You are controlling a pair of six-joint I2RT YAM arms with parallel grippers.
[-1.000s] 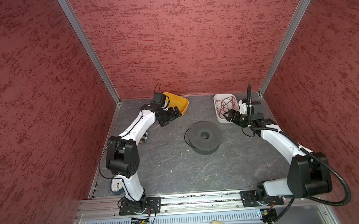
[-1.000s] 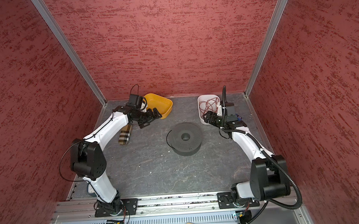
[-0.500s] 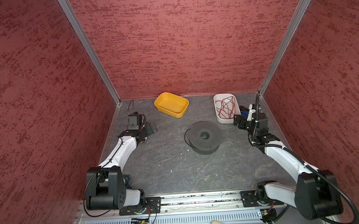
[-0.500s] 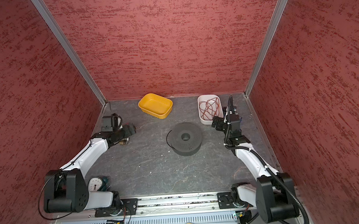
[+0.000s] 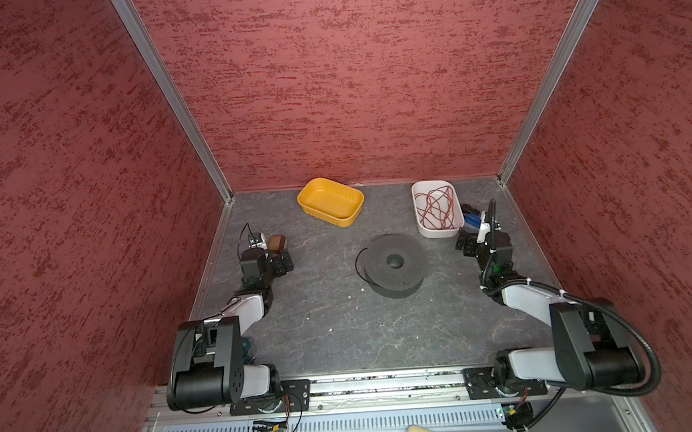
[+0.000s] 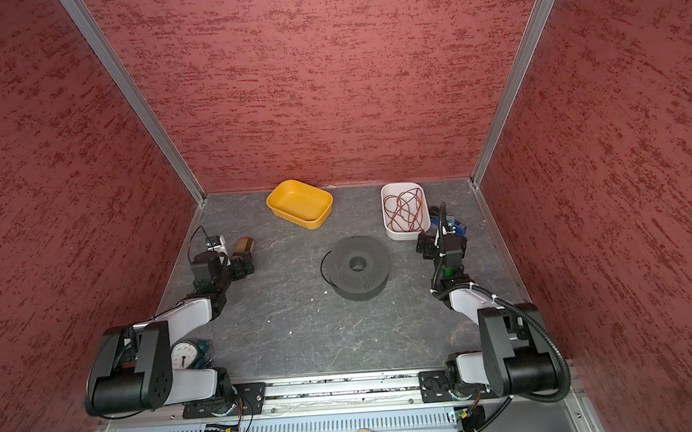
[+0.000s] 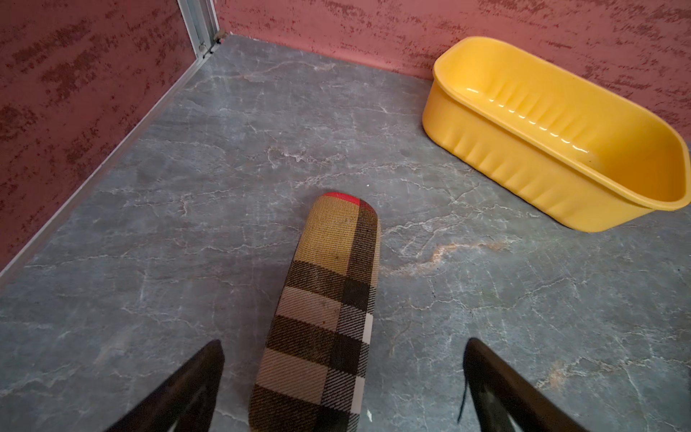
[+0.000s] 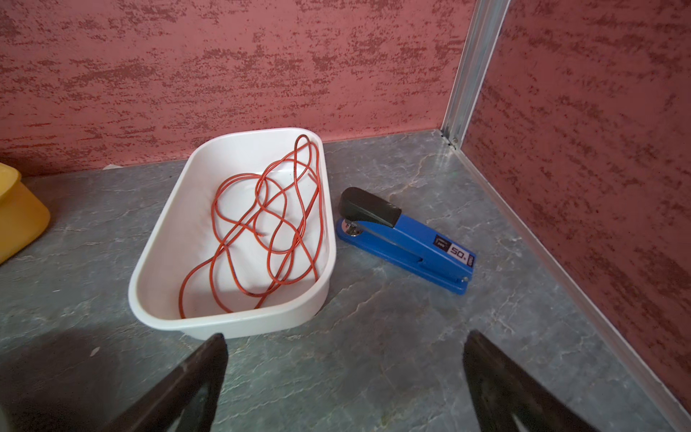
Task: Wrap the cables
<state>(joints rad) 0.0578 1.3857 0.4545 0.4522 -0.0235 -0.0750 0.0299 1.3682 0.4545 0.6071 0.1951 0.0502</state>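
Left arm [image 5: 238, 312] and right arm [image 5: 525, 296] folded low at the sides, both claws spread and empty.
Left gripper [image 7: 343, 344] faces a plaid case [image 7: 329, 299] on the table, near the yellow tub [image 7: 504, 164]. Right gripper [image 8: 344, 338] faces a white tub [image 8: 232, 321] of red wires [image 8: 261, 205] and a stapler [image 8: 411, 243]. On the spool [image 5: 398, 269] at centre, the thin black cable [image 5: 356, 262] loops out.
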